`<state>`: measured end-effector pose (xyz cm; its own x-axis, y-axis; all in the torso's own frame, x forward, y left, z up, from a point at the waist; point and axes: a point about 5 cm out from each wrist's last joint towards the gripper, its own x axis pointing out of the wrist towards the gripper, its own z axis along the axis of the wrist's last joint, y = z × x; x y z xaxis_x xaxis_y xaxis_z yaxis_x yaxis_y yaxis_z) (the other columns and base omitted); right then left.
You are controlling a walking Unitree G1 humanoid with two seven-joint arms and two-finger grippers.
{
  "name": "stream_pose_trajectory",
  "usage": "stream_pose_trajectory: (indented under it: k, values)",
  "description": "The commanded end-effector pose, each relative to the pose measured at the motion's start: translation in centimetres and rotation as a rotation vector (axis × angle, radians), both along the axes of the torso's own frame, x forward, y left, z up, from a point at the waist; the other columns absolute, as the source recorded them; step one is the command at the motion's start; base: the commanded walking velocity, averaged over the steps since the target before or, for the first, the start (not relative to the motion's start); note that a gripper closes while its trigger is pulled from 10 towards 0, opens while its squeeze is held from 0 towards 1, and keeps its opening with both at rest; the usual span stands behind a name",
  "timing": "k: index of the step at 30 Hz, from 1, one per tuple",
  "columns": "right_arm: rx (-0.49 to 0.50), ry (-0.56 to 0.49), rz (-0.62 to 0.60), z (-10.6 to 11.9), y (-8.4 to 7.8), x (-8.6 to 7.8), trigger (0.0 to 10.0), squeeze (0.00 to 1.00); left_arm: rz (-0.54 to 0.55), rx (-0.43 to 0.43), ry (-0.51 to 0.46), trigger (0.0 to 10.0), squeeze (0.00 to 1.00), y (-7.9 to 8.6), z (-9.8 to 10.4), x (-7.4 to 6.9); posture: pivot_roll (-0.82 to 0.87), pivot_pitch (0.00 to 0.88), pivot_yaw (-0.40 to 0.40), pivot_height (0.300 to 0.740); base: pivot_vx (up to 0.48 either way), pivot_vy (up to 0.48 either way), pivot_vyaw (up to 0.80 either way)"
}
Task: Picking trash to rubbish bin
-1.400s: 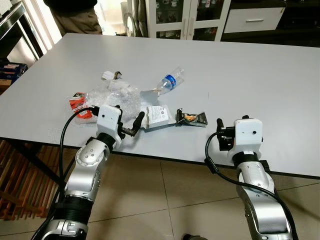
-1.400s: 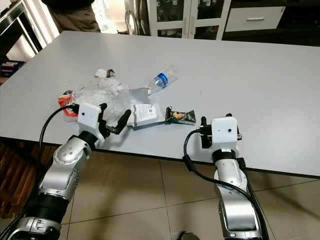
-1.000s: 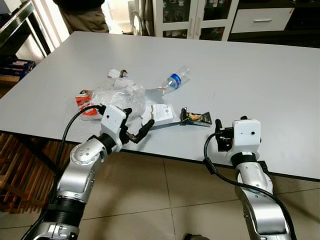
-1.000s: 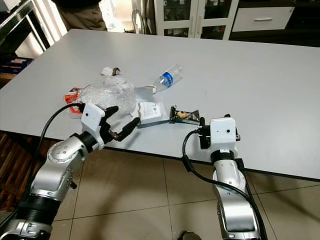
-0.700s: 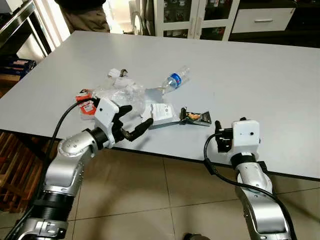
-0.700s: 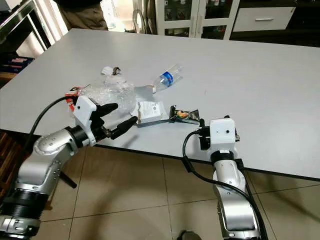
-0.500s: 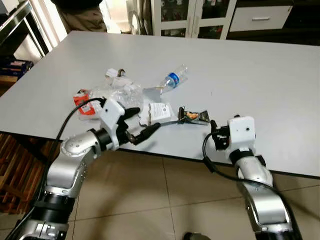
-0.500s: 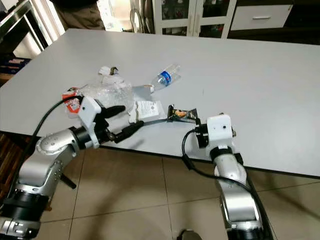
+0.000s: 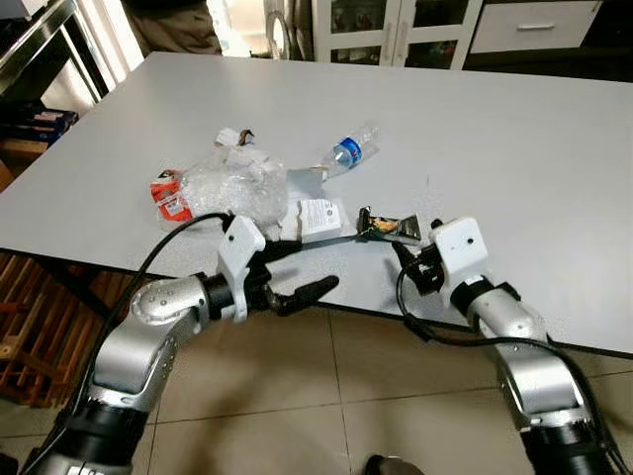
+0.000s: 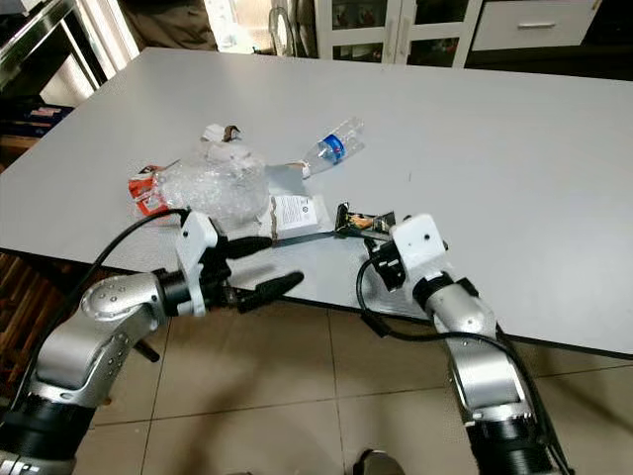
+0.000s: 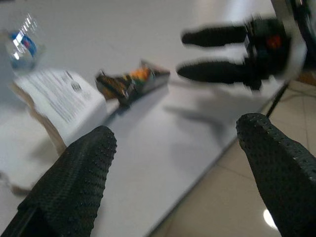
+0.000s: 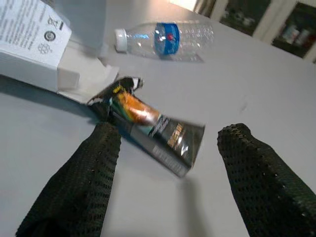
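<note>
Trash lies on the grey table [image 9: 514, 129]: a dark snack wrapper [image 9: 389, 227], a white carton [image 9: 316, 218], a clear water bottle [image 9: 348, 151], crumpled clear plastic [image 9: 232, 188] and a red packet [image 9: 168, 198]. My right gripper [image 9: 406, 249] is open at the table's front edge, just short of the snack wrapper [image 12: 148, 126]; in the right wrist view its fingers [image 12: 94, 173] stand on either side of the wrapper, apart from it. My left gripper [image 9: 318, 264] is open and holds nothing, level with the front edge below the carton [image 11: 59, 101].
A small white and brown scrap [image 9: 235, 137] lies behind the plastic. A person [image 9: 173, 25] stands at the far left corner, with cabinets [image 9: 396, 25] behind the table. Wooden slats [image 9: 30, 327] stand under the table's left side, beside the tiled floor [image 9: 346, 386].
My left gripper has swung away from the plastic pile, right and back to the table's front edge. My right gripper has moved left towards the snack wrapper. The camera has shifted a little.
</note>
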<state>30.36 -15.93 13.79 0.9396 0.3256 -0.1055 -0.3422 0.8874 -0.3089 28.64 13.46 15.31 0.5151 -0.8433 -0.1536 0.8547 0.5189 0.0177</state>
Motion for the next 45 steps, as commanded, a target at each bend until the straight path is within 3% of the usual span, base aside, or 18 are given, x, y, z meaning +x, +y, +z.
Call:
stream_pose_trajectory:
  k: [1,4,14,17,22,27,29,35,45]
  values:
    - [-0.005,-0.014,0.032,0.3,0.2,0.2,10.0,0.0,-0.048,0.015,-0.001,10.0,0.0,-0.1,0.4,-0.5,0.06,0.137,0.072,0.74,0.0,0.0,0.0]
    - [-0.01,-0.042,0.035,0.8,0.1,0.5,10.0,0.0,-0.069,0.043,-0.003,10.0,0.05,0.1,0.6,-0.7,0.06,0.136,0.07,0.74,0.0,0.0,0.0]
    - [-0.016,-0.093,0.039,1.3,0.3,0.6,10.0,0.0,-0.075,0.062,-0.008,10.0,0.03,0.4,1.0,-0.6,0.06,0.132,0.07,0.74,0.0,0.0,0.0]
    - [-0.066,-0.104,0.077,1.4,0.1,0.9,10.0,0.0,-0.08,0.077,-0.008,10.0,0.02,0.5,0.8,-0.6,0.06,0.132,0.07,0.74,0.0,0.0,0.0]
    - [0.002,-0.021,0.082,1.1,-1.3,2.4,10.0,0.0,-0.083,0.073,0.005,10.0,0.0,0.4,0.8,-0.9,0.07,0.137,0.069,0.74,0.0,0.0,0.0]
    - [0.031,0.025,0.126,0.7,-1.7,3.2,10.0,0.0,-0.081,0.07,0.019,10.0,0.0,0.6,0.7,-1.3,0.08,0.146,0.067,0.74,0.0,0.0,0.0]
    - [0.007,0.038,0.221,0.9,-1.2,3.4,10.0,0.0,-0.082,0.074,0.022,10.0,0.0,0.7,0.7,-1.6,0.1,0.158,0.067,0.74,0.0,0.0,0.0]
    - [-0.004,0.087,0.345,0.9,-1.2,3.8,10.0,0.0,-0.074,0.077,0.029,10.0,0.0,1.0,0.7,-1.9,0.11,0.171,0.062,0.74,0.0,0.0,0.0]
    - [-0.031,0.149,0.41,0.9,-2.0,5.0,10.0,0.0,-0.056,0.07,0.036,10.0,0.0,1.0,0.7,-2.4,0.13,0.189,0.051,0.74,0.0,0.0,0.0]
